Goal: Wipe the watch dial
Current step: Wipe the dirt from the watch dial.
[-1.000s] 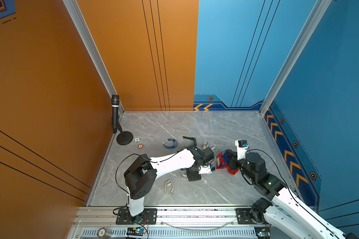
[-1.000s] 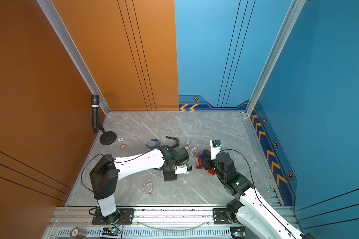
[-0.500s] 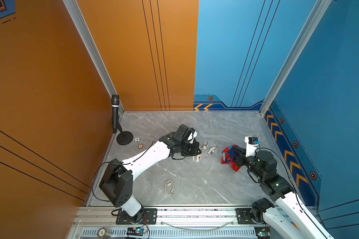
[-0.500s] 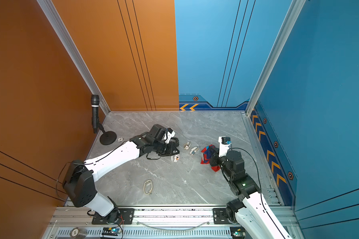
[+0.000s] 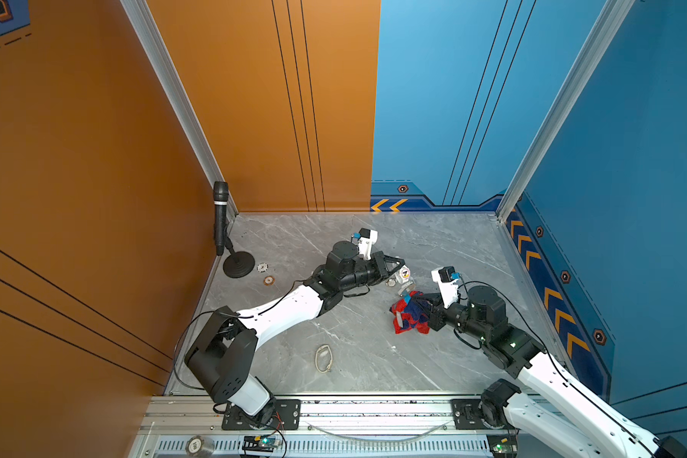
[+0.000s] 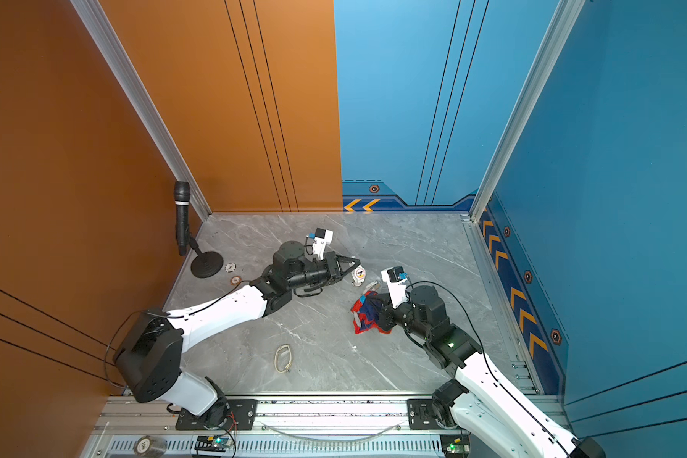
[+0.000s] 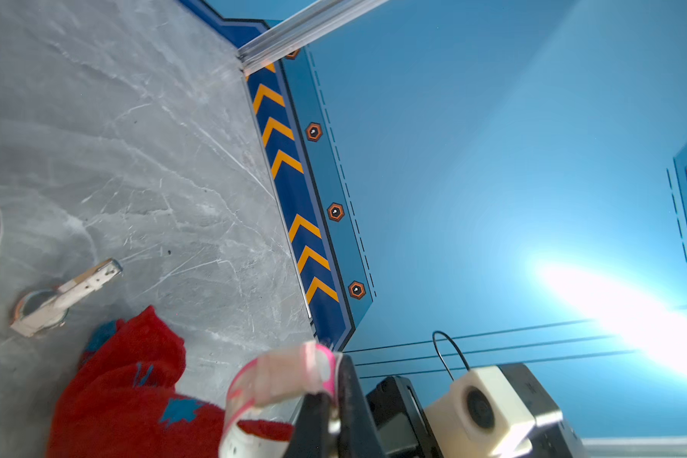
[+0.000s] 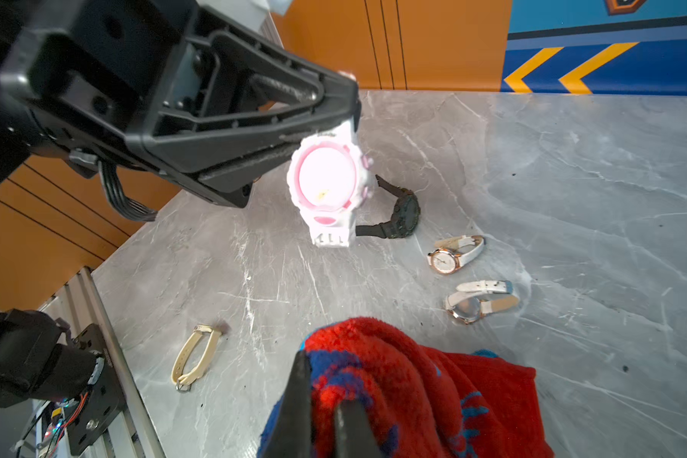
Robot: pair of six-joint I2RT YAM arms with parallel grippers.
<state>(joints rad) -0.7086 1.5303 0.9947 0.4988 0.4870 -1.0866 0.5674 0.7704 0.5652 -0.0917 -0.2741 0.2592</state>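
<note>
Watch (image 8: 331, 232), white with pink-ringed dial (image 8: 326, 180), pinched by left jaws; right jaws pinch cloth (image 8: 433, 388).

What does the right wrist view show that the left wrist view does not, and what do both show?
Only the right wrist view: the dial of the pink-white watch, the black watch, the beige strap. Only the left wrist view: the right arm's wrist camera and a bright glare. Both: the red cloth, and the left claw shut on the pink-white watch's strap.
</note>
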